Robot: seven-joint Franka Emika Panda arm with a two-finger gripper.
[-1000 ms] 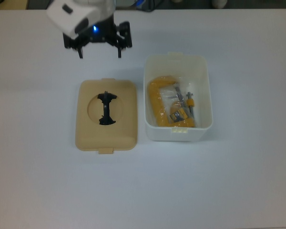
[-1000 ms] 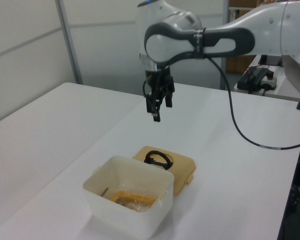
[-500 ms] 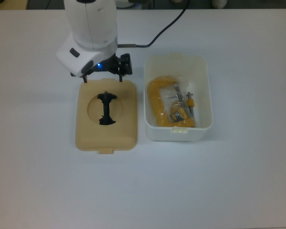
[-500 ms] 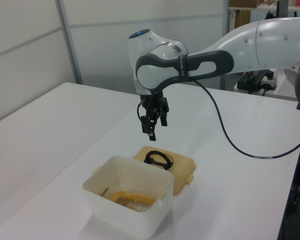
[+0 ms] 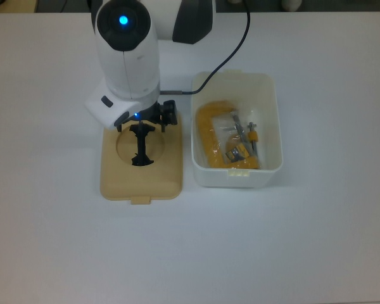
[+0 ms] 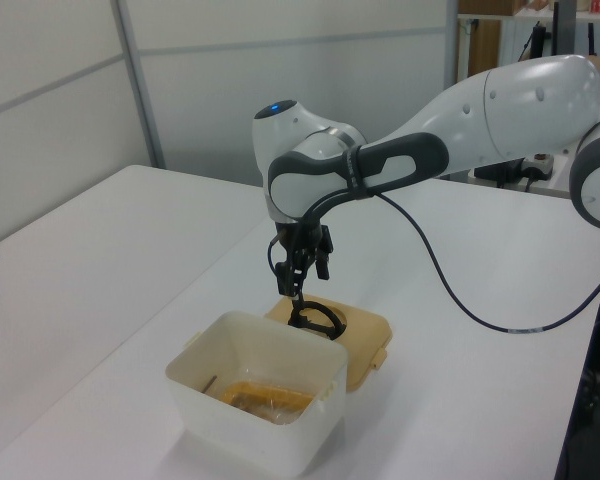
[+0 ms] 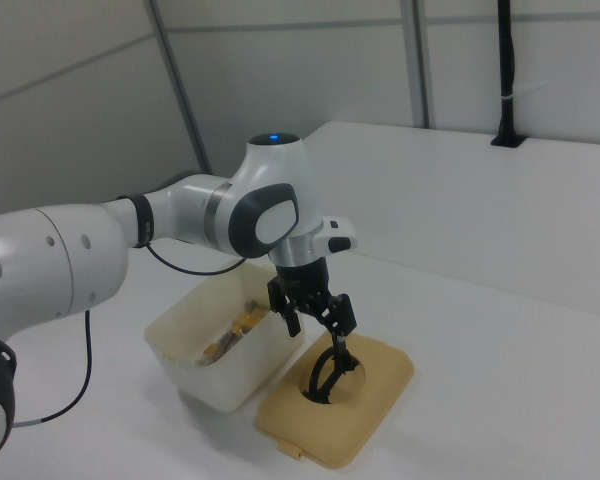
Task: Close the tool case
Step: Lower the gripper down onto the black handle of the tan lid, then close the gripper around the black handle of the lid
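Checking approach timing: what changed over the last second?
The gripper came down from above the table's far side to the lid, its jaws now straddling the black handle, nothing grasped yet. Lid, white tub and yellow clamp stayed put.

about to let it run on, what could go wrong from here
The gripper is open right over the lid's thin black handle; slightly off, the fingers may close beside it or only clip one edge. A handle-only grasp could let the lid swing and catch the tub's rim. The yellow clamp inside sits low enough not to stop the lid seating.
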